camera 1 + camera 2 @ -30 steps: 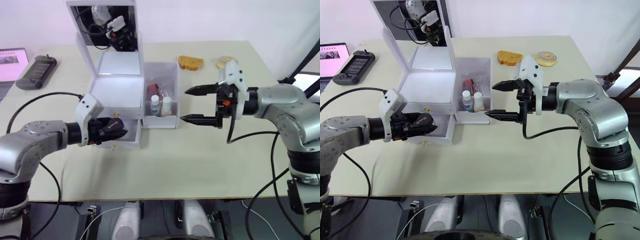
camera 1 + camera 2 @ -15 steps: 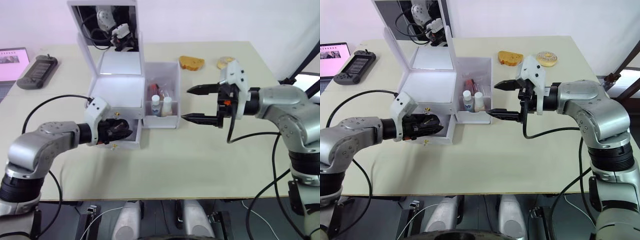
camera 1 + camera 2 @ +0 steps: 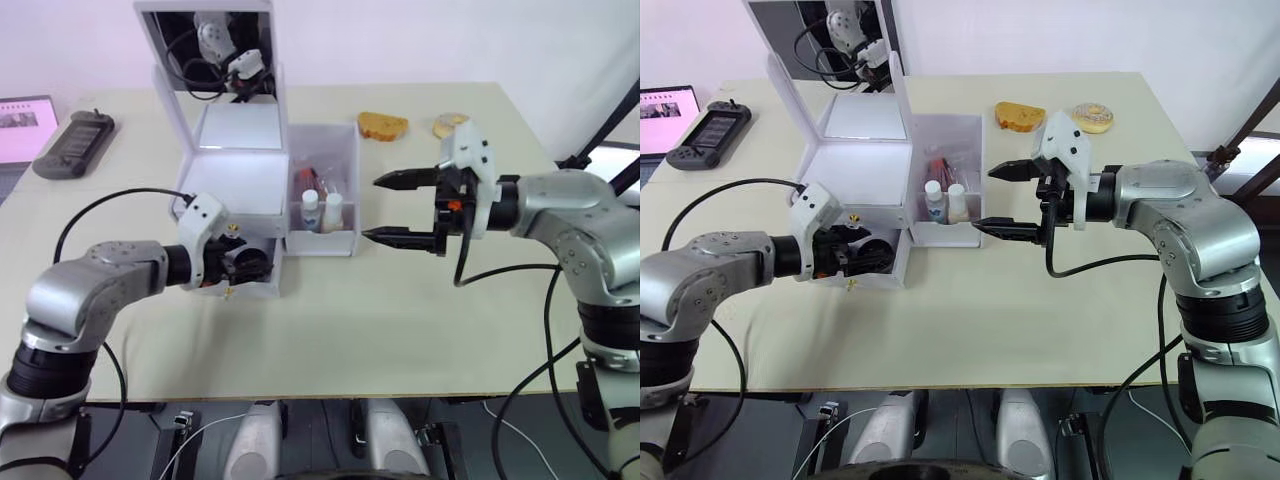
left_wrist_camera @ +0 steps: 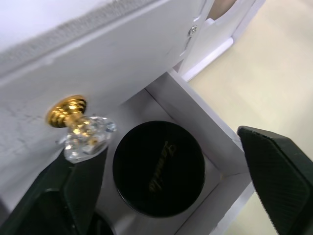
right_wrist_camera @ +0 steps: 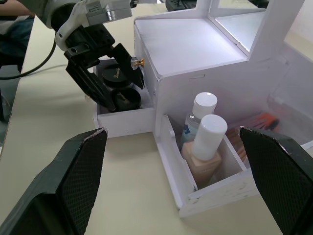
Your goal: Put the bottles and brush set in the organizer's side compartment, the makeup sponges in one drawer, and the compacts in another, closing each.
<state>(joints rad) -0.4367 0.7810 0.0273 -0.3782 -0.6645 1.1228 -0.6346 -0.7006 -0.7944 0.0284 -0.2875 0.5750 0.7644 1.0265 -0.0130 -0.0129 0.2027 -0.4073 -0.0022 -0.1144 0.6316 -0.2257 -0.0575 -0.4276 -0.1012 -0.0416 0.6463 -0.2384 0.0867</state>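
In the open lower drawer of the white organizer, round black compact lies between spread left gripper fingers, untouched; right gripper at 3 o'clock, open, empty.

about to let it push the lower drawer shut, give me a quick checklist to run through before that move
1. Round black compacts lie inside the open white lower drawer: ok.
2. Left gripper jaws open, out of the drawer's path: not ok, they sit over the drawer.
3. Gold and crystal knob of the upper drawer, shut: ok.
4. White-capped bottles in the white side compartment: ok.
5. Right gripper open, off the organizer: ok.
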